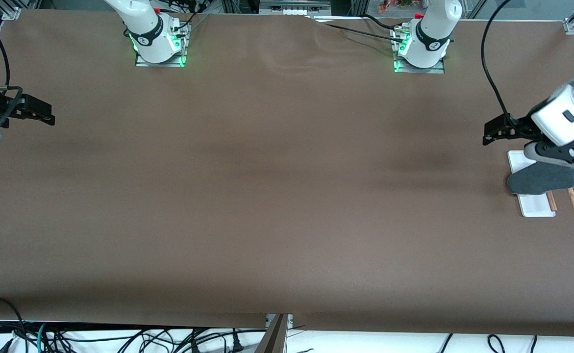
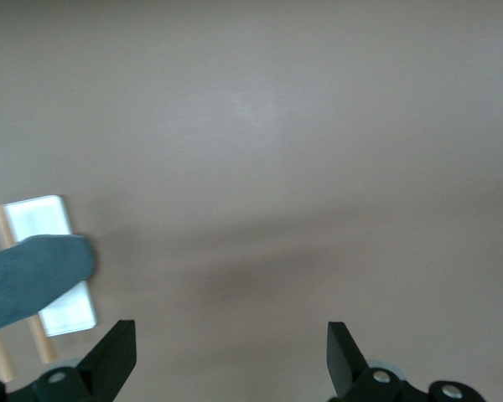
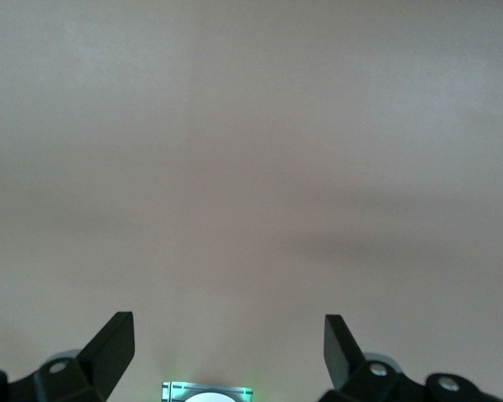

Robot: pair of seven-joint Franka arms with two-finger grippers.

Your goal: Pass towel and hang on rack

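The dark grey towel (image 1: 541,179) lies draped over the rack (image 1: 536,206) at the left arm's end of the table. It covers the middle of the white base, and the two brown rod ends stick out from under it. In the left wrist view the towel (image 2: 33,272) crosses the rack (image 2: 38,219). My left gripper (image 1: 487,133) hangs open and empty over bare table just beside the rack, its jaws spread wide (image 2: 232,356). At the right arm's end of the table my right gripper (image 1: 46,116) waits open and empty over bare table (image 3: 229,352).
A brown sheet (image 1: 277,196) covers the table. Both arm bases (image 1: 159,46) (image 1: 419,54) stand along its edge farthest from the front camera. Loose cables (image 1: 120,338) lie below the edge nearest that camera. The right arm's lit base (image 3: 205,392) shows between the right jaws.
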